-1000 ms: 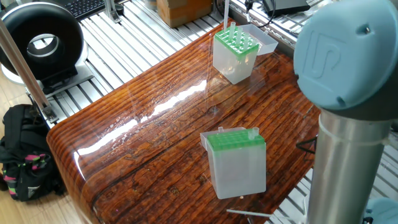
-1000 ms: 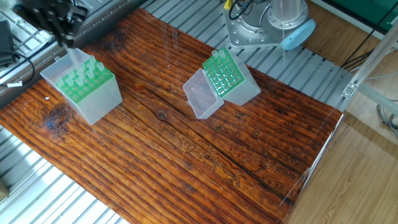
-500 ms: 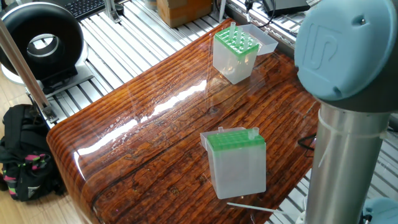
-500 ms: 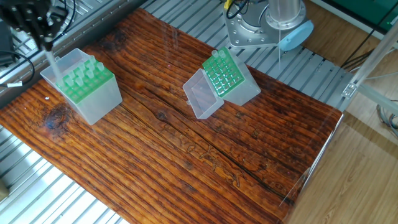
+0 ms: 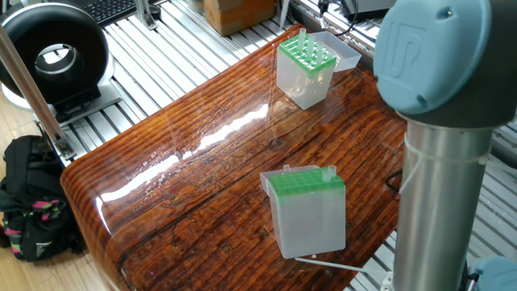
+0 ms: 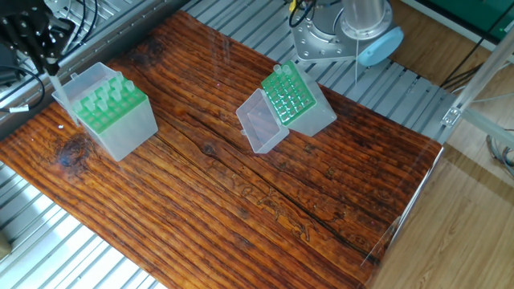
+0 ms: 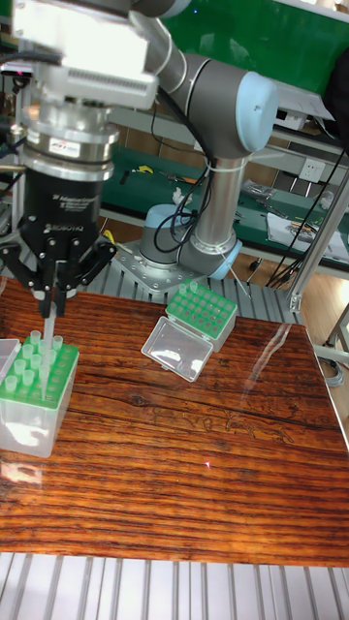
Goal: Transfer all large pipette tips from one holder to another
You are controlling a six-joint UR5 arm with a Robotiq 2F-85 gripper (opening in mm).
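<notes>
- The jaws of the gripper (image 7: 48, 295) pinch one of the large pipette tips (image 7: 47, 325), held upright.
- That tip hangs directly beneath the jaws, its long axis vertical, its point above the near holder (image 7: 34, 392), where more tips stand.
- The other holder (image 7: 201, 315), lid open, sits well apart near the arm's base.

Tips (image 7: 35, 356) in the rack (image 7: 34, 402) at the desk (image 7: 184, 465) edge

Slim, whitish, see-through tubes stand upright in the green-topped clear rack, their open tops poking above its holes, clustered toward one side. One tip (image 7: 48, 327) hangs upright in the pincer (image 7: 53, 295) just above the rack's corner. The second rack (image 6: 294, 98), well apart with its lid open, shows only a few tips along one edge.
</notes>
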